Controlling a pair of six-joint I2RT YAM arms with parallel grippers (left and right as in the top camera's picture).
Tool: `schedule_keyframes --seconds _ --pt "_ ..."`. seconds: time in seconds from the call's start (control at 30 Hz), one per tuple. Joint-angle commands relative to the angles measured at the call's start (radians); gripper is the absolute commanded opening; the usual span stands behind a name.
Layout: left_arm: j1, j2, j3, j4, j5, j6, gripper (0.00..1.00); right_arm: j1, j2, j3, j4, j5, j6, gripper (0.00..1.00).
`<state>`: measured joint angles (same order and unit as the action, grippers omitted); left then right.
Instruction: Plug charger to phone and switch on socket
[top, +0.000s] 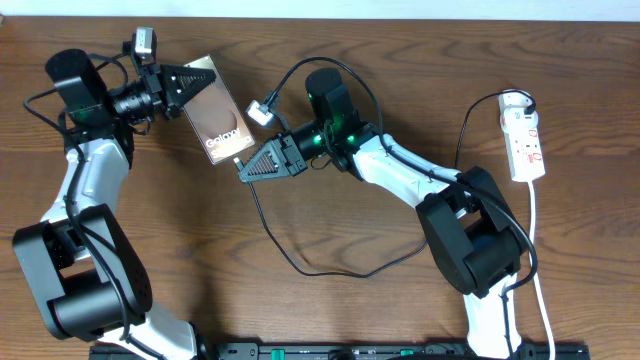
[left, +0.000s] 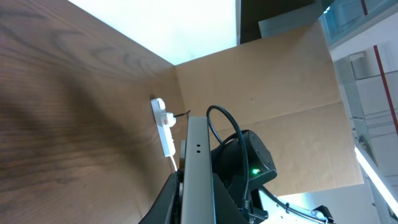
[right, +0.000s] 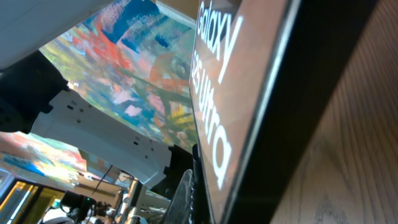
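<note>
Phone (top: 222, 125) is up around 11 o'clock over the table (top: 200, 230), tilted, and the left gripper (top: 195, 90) has it clamped by its 10 o'clock end. Right gripper (top: 245, 170) is pinched tight at the phone's 5 o'clock corner, with the charger (top: 256, 205) cable trailing from its tips. Socket (top: 525, 135) lies way off at 2 o'clock.

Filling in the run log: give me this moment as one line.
left pincer: shut on phone | right pincer: shut on charger, at phone's lower end | socket: far right, no pincer on it
</note>
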<state>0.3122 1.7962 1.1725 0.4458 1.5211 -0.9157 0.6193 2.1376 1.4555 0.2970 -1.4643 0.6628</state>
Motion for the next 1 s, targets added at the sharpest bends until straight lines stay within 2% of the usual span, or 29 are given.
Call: schedule_keyframes --seconds 0.0,0.97 --pt "-0.002 -0.003 0.006 0.005 0.043 0.011 0.07 -0.003 0.006 0.001 0.003 0.000 0.002 0.01" --pt "-0.002 -0.003 0.006 0.005 0.050 0.024 0.07 -0.007 0.006 0.001 0.006 0.012 0.003 0.01"
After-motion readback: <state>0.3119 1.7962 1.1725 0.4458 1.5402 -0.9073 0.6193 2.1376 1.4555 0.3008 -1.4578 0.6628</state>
